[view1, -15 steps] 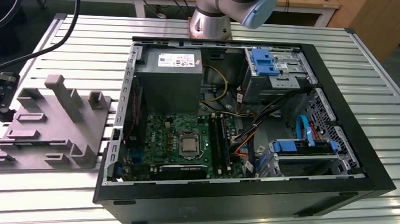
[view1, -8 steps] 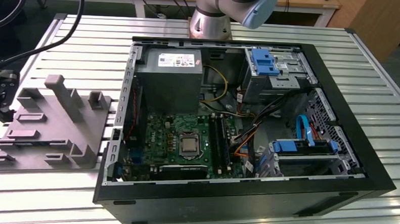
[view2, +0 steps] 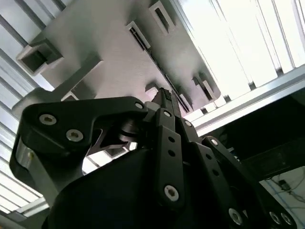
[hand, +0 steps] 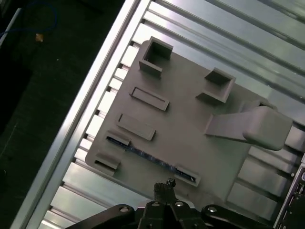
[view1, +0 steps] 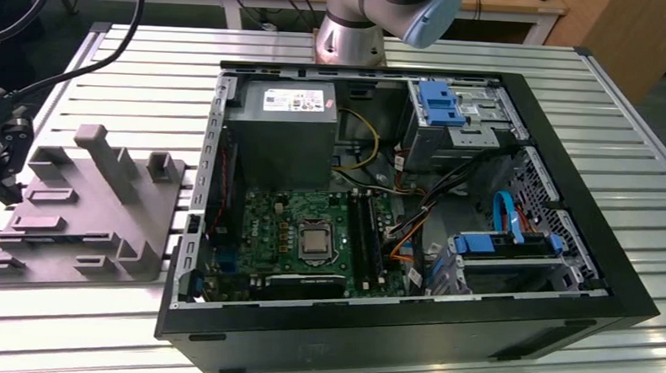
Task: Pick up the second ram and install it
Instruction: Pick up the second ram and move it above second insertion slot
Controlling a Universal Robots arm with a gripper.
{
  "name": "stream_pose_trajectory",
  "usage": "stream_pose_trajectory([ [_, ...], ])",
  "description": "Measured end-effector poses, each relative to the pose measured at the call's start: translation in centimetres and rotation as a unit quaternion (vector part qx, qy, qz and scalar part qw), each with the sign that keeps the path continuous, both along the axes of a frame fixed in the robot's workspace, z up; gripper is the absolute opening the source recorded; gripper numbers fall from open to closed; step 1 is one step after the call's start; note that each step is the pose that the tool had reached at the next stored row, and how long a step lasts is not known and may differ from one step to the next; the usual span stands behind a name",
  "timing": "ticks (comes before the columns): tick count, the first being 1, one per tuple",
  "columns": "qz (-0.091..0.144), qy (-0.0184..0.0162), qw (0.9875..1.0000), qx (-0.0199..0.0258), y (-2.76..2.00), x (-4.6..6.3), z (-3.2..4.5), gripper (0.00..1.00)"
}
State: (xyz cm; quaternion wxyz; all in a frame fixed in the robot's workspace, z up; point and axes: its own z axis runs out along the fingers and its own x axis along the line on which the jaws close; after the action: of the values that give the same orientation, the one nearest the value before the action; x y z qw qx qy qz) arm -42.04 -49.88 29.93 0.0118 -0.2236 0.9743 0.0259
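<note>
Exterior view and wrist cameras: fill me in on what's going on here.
The arm's gripper hangs close to the grey holder block, which sits on the slatted table beside the open computer case. Its fingers are closed together with nothing between them. The second ram sits edge-up in a slot of the block, just beyond the fingertips, not yet picked up.

ram (hand: 151,157), thin dark blue-green strip, standing on edge in a long slot of the grey holder (hand: 190,119), top edge showing, seated between two small raised blocks, close to the holder's rim
</note>
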Motion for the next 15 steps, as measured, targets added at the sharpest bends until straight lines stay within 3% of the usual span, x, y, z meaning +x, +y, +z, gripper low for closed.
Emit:
stream_pose_trajectory([
  [4,0.036,0.0000,0.9993,0.0000,0.00,0.00,-0.09,0.10],
  [7,0.063,0.0000,0.9980,0.0000,0.00,0.00,-0.17,0.10],
  [11,0.100,0.0000,0.9950,0.0000,0.00,0.00,-0.27,0.10],
  [15,0.136,0.0000,0.9907,0.0000,0.00,0.00,-0.38,0.10],
])
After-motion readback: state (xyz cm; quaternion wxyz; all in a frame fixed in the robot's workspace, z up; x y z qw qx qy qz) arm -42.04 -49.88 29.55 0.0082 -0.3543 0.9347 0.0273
